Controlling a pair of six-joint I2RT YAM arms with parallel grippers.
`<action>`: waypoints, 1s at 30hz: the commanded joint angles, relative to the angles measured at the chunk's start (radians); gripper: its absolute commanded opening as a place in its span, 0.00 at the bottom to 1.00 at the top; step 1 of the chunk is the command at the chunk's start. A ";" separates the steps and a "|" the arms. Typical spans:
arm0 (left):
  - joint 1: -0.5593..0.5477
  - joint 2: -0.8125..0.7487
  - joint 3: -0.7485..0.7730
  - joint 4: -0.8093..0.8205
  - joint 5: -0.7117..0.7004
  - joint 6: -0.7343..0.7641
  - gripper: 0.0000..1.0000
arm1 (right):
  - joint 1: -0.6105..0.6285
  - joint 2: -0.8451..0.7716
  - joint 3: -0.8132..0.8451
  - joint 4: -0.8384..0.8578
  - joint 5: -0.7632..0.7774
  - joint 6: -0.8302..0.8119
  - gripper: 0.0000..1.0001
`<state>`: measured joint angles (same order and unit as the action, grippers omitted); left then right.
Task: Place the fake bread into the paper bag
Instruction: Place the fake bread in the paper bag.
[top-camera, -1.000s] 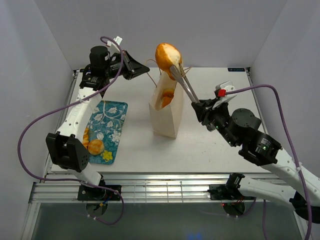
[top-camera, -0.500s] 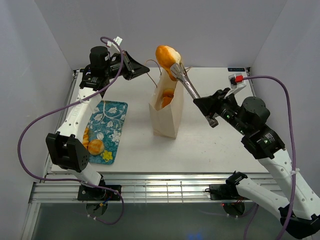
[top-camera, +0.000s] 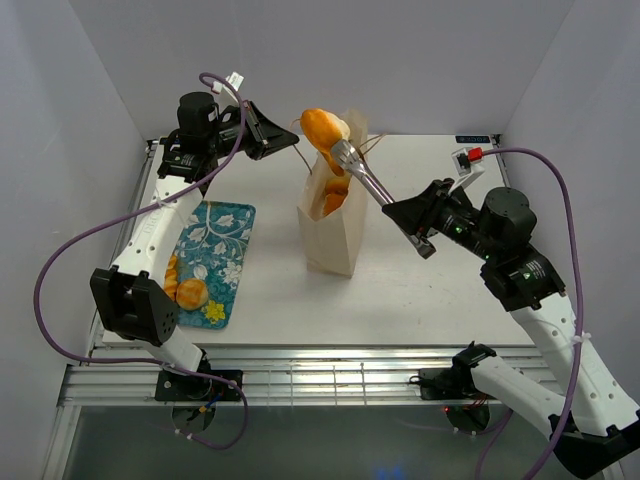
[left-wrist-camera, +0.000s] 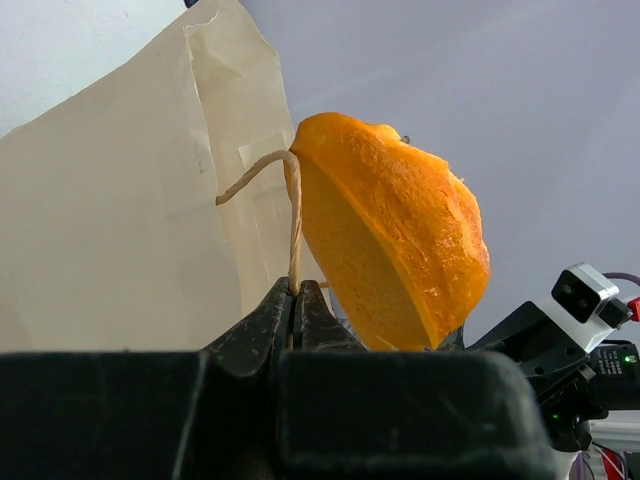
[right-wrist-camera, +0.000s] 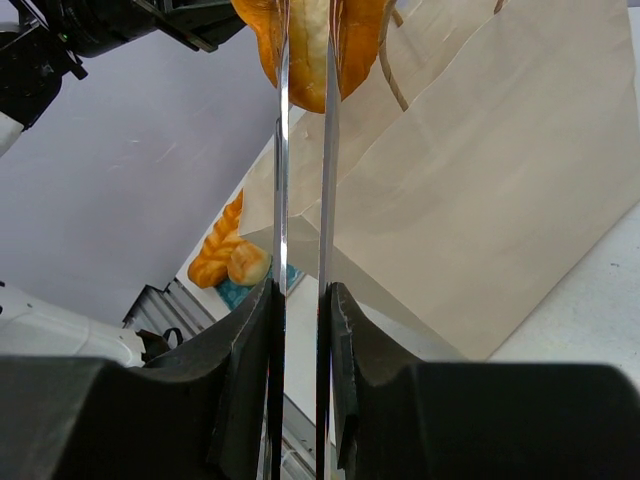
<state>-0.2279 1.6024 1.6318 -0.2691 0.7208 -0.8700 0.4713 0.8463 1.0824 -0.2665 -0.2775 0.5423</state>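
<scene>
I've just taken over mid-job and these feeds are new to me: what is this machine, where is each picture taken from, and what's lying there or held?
The machine is a left arm and a right arm bolted at the near edge of a table. The wide picture looks down from above and behind them; the other two come from a camera on each wrist. The left gripper is shut on the paper bag's cord handle. The right gripper, holding metal tongs, pinches an orange pastry at the bag's mouth; another pastry shows inside. A teal tray holds a braided loaf and a bun.
</scene>
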 joint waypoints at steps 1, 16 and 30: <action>0.004 -0.061 0.031 0.004 0.019 -0.006 0.00 | -0.005 -0.013 0.022 0.078 -0.022 -0.001 0.09; 0.005 -0.102 0.005 0.014 0.019 -0.018 0.00 | -0.005 -0.007 0.040 -0.002 0.086 -0.057 0.27; 0.004 -0.102 -0.009 0.019 0.020 -0.018 0.00 | -0.005 -0.001 0.034 -0.011 0.077 -0.058 0.43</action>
<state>-0.2279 1.5578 1.6291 -0.2687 0.7238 -0.8852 0.4713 0.8608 1.0828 -0.3443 -0.2008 0.4942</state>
